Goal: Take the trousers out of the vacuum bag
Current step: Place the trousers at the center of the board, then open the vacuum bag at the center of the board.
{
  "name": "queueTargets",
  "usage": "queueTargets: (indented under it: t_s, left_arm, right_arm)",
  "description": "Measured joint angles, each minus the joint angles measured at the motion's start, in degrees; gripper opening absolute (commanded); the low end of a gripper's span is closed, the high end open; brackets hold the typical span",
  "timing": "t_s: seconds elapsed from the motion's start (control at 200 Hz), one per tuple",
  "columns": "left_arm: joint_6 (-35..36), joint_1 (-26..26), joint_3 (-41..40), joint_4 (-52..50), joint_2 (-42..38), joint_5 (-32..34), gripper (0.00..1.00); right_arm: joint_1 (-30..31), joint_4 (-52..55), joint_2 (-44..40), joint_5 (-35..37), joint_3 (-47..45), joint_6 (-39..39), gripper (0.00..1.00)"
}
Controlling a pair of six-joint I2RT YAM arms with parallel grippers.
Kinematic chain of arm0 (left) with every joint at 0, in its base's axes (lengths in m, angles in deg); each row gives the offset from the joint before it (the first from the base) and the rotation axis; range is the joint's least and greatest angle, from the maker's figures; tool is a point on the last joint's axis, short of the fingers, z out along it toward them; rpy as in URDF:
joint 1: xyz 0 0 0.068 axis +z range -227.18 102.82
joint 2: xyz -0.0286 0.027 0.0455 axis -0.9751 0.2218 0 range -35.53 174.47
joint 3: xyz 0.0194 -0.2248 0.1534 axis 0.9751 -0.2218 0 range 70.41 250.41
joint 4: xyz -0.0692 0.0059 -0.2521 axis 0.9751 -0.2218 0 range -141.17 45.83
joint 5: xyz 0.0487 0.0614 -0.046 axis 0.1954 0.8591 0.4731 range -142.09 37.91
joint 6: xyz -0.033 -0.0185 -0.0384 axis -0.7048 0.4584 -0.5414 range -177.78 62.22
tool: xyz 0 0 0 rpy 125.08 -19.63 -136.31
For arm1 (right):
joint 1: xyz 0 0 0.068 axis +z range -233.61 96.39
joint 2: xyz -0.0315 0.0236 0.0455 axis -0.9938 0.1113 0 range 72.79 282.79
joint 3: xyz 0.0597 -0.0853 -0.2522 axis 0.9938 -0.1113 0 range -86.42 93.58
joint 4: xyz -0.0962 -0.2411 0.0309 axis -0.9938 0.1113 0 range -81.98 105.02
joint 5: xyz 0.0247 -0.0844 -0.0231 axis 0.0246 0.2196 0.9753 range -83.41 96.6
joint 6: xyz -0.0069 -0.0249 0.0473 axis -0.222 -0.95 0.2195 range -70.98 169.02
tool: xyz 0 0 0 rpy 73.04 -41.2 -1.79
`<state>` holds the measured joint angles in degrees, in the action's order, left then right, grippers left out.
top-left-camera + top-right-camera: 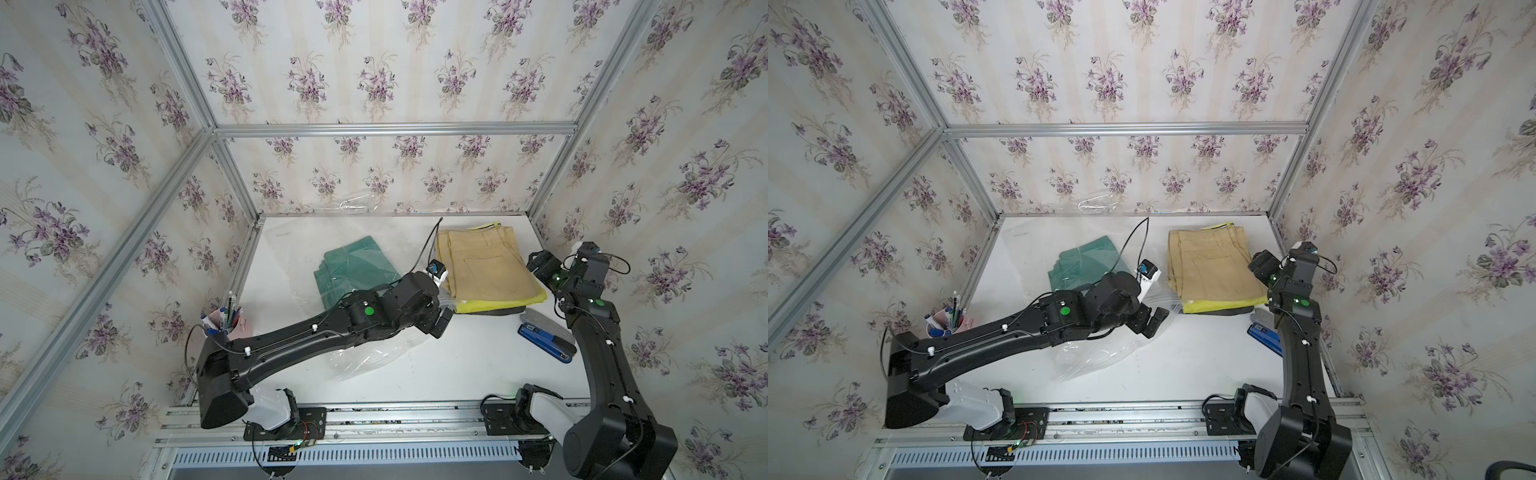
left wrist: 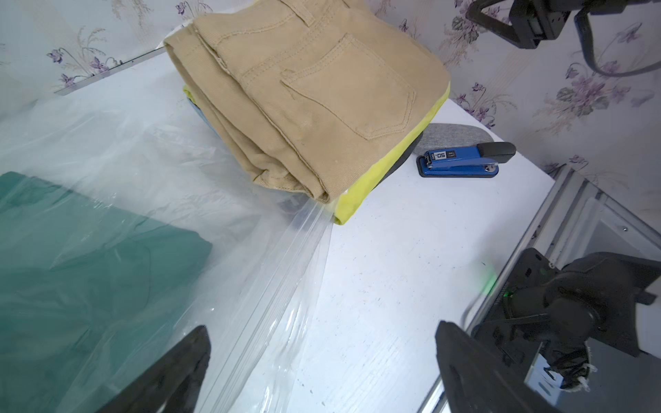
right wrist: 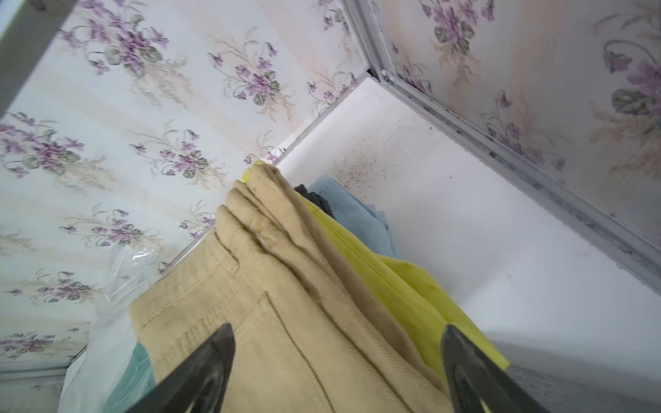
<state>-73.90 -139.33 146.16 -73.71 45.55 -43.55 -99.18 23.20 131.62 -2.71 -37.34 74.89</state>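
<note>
The see-through vacuum bag (image 1: 365, 357) (image 2: 250, 250) lies crumpled across the table's left and middle, with the teal green trousers (image 1: 353, 266) (image 2: 89, 268) inside it. At the back right is a stack outside the bag: tan trousers (image 1: 482, 262) (image 3: 286, 321) on top, then yellow-green (image 3: 404, 286), black (image 3: 318, 200) and light blue (image 3: 354, 214). My left gripper (image 1: 441, 323) (image 2: 322, 327) hangs open over the bag's edge, nothing between its fingers. My right gripper (image 1: 538, 264) (image 3: 338, 326) is open high up near the stack's right edge, holding nothing.
A blue stapler (image 1: 544, 338) (image 2: 461, 162) and a grey pad (image 2: 454, 134) lie right of the stack, near the right arm. A pink cup of pens (image 1: 226, 324) stands at the left edge. Papered walls with metal frame close the table on three sides.
</note>
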Motion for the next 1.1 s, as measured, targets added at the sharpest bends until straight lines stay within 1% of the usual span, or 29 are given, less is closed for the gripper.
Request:
queueTargets:
  t_s: [0.12,0.25,0.38,0.564,0.699,0.889,0.999,1.099]
  left_arm:
    - [-2.0,0.0,-3.5,-2.5,-5.8,2.1,1.0]
    - [-4.6,0.0,-8.5,-6.5,-10.3,4.0,1.0]
    - [-7.5,0.0,-13.7,-9.0,-15.3,4.9,1.0]
    - [-10.1,0.0,-18.8,-9.6,-20.8,5.8,1.0]
    - [-10.8,0.0,-19.9,-9.4,-21.2,6.0,1.0]
    - [-11.4,0.0,-19.0,-9.1,-17.6,6.3,1.0]
    - [-11.8,-0.1,-18.5,-9.2,-16.2,6.8,1.0]
    - [-12.0,-0.2,-18.5,-9.7,-15.7,7.9,1.0]
  right_arm:
    - [4.1,-0.3,-2.1,-1.0,0.9,-1.4,0.9]
    - [10.9,-1.2,-2.5,-2.1,1.6,-1.8,0.9]
    - [17.9,-2.5,-1.7,-1.7,2.0,-2.2,0.88]
    - [21.9,-2.2,2.3,2.2,1.6,-4.9,0.88]
    - [24.8,-1.2,4.2,3.2,-1.3,-7.0,0.87]
    - [31.4,1.5,6.2,10.6,-2.3,-7.9,0.87]
    - [32.8,3.8,6.8,15.3,-4.3,-7.5,0.87]
    - [33.0,5.0,8.1,19.1,-4.8,-5.9,0.87]
